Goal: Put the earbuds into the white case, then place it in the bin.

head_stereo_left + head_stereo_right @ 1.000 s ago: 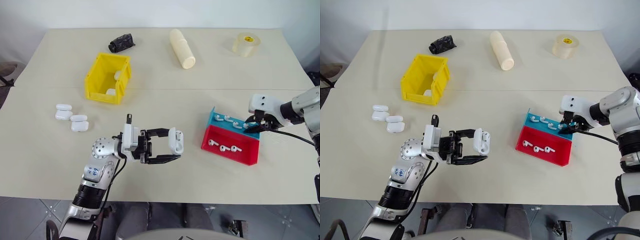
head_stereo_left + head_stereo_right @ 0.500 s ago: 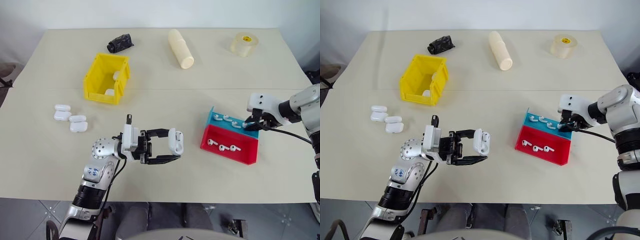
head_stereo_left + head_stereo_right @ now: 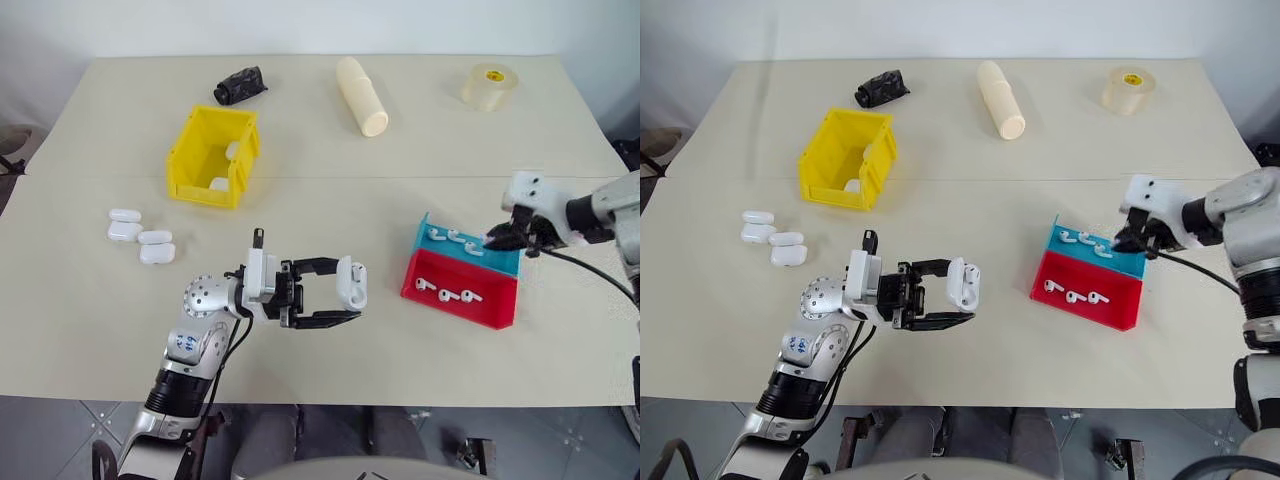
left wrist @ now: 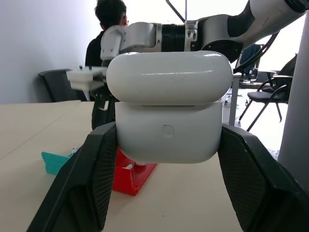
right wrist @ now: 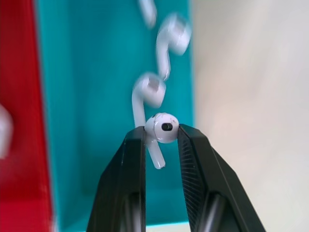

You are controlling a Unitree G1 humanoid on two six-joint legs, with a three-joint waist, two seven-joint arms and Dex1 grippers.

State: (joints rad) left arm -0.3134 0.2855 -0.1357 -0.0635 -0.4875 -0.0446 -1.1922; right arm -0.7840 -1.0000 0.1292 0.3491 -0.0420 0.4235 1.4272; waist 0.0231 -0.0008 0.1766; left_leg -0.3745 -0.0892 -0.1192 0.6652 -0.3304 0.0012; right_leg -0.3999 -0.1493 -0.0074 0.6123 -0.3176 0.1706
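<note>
My left gripper (image 3: pixel 349 290) hangs over the table's front middle, shut on the white case (image 3: pixel 351 282); in the left wrist view the case (image 4: pixel 169 128) sits wedged between both black fingers (image 4: pixel 91 179). My right gripper (image 3: pixel 497 238) hovers just above the teal tray (image 3: pixel 500 262) at the right, shut on one earbud (image 5: pixel 162 127). More earbuds (image 3: pixel 452 237) lie in the teal tray, and others (image 3: pixel 447 294) in the red tray (image 3: pixel 490 308) in front of it. The yellow bin (image 3: pixel 186 165) stands at the back left with white cases inside.
Two spare white cases (image 3: pixel 140 235) lie left of my left arm. A cream roll (image 3: pixel 363 96), a tape roll (image 3: pixel 490 87) and a black object (image 3: pixel 240 85) line the far edge. A seated person (image 4: pixel 111 19) and chairs are beyond the table.
My right gripper closed on an earbud in the teal tray and lifted it a little. The left gripper and case have kept still.
</note>
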